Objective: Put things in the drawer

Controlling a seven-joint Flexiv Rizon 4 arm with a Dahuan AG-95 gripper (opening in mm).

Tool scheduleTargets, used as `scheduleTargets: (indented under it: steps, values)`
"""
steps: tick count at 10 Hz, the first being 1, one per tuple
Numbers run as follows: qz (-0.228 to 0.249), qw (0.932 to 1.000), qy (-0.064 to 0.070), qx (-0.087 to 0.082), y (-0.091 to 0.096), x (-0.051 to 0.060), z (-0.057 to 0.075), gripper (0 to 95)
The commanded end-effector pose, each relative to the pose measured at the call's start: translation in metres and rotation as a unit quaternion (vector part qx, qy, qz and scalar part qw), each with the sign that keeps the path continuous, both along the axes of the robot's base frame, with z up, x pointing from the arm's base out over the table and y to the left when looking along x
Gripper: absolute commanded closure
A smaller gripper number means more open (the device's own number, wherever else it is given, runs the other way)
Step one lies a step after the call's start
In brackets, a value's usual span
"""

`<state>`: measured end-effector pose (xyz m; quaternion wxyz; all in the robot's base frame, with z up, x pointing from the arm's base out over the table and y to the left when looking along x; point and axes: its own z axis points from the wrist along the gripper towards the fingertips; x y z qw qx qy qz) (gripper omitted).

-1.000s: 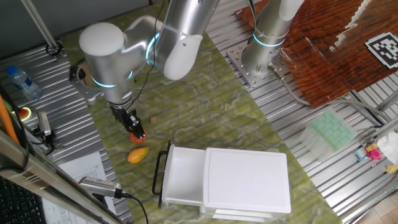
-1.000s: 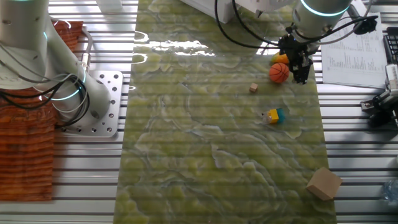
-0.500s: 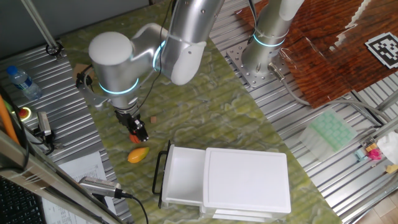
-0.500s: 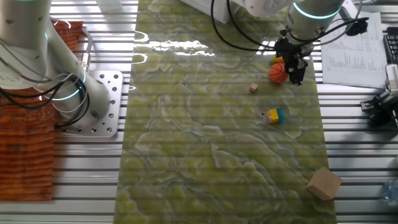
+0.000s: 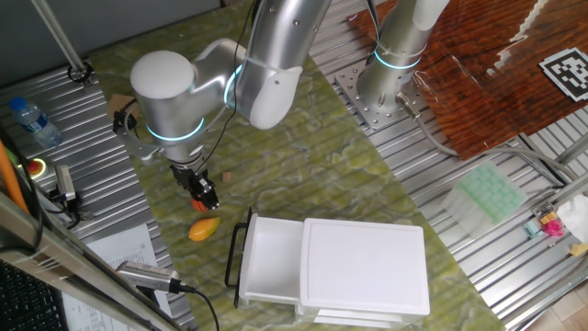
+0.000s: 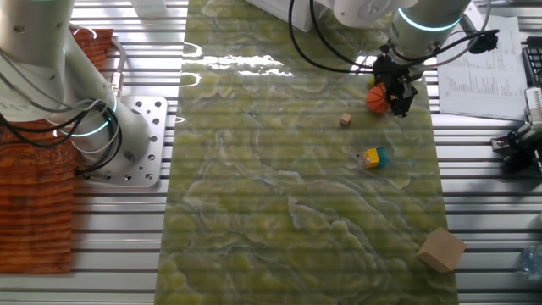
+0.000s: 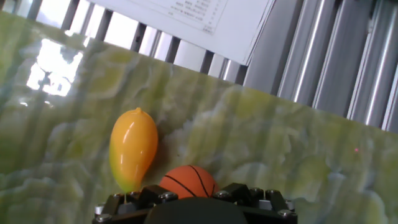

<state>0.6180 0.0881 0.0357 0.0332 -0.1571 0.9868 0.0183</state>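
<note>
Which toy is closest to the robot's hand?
The orange ball. It sits right at the end effector, while the mango, brown cube and yellow-and-teal block lie farther off on the green mat.

From my remote station I see a plastic water bottle (image 5: 28,119) on the ribbed metal bench, a pale green tray (image 5: 491,194), printed paper sheets (image 6: 478,72), and a cardboard box (image 6: 441,249) on the green mat (image 6: 279,195).
</note>
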Motion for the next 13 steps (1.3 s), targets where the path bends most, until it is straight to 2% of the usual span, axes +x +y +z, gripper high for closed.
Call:
scheduleTargets:
  steps: [1, 12, 13]
  values:
    - [0.0, 1.0, 0.0, -0.001, -0.0002, -0.0006, 0.0009, 19.0]
    - [-0.01, 0.9999, 0.0, 0.005, 0.0026, -0.006, -0.0043, 19.0]
    - [-0.011, 0.9999, 0.0, 0.005, 0.003, -0.0061, -0.0043, 38.0]
